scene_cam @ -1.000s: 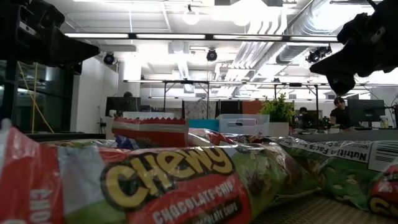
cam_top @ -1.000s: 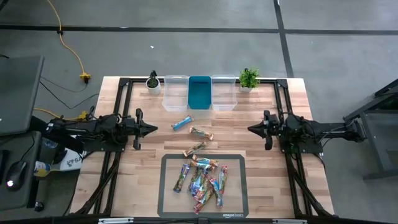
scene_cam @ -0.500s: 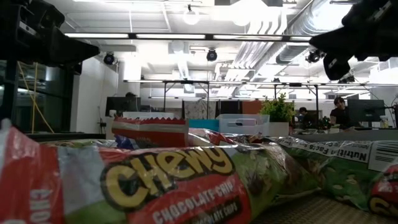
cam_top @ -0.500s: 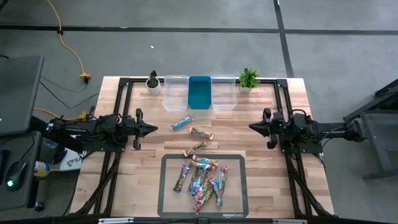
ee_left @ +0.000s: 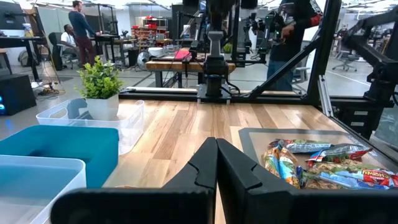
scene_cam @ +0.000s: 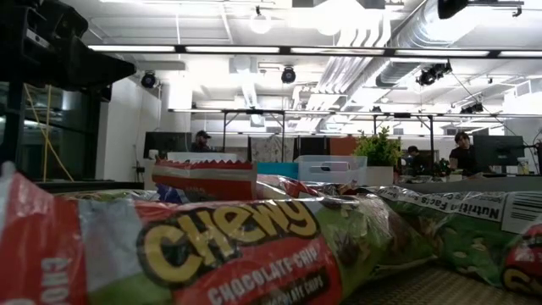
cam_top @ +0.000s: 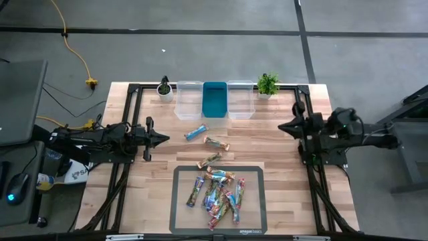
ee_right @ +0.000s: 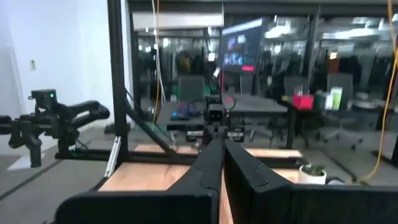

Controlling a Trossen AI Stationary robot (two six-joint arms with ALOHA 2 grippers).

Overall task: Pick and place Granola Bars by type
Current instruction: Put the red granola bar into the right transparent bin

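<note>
Over on the left side of the pale wooden table (cam_top: 267,140), the left gripper (cam_top: 164,138) – dark fingers pressed together, gripping nothing, hovering level above the boards and aimed toward the middle.

Just past its tip, three strays on bare wood: a blue-wrapped slim bar (cam_top: 196,132) lying at a slant, a brown-and-tan bar (cam_top: 217,143) beside it, and a third tan one (cam_top: 209,159) touching the top edge of the grey rubber mat (cam_top: 180,201). On that mat, the main heap of shiny-wrapped granola bars (cam_top: 217,194) – blue, red, green and tan foil, crinkled and glossy, overlapping at all angles. Up close from table level, a green-and-red wrapper (scene_cam: 237,250) with big yellow "Chewy" lettering and "chocolate chip" beneath, filling the foreground; in the left wrist view, the same pile (ee_left: 311,165) glinting on the mat.

Along the far edge, left to right: a small dark potted plant (cam_top: 164,88), a clear plastic bin (cam_top: 189,100), a blue plastic bin (cam_top: 215,99), another clear bin (cam_top: 241,100), then a leafy green potted plant (cam_top: 268,84).

On the right edge, the right gripper (cam_top: 282,126) – fingers closed tight, empty, raised and pointing inward, well apart from every bar.
</note>
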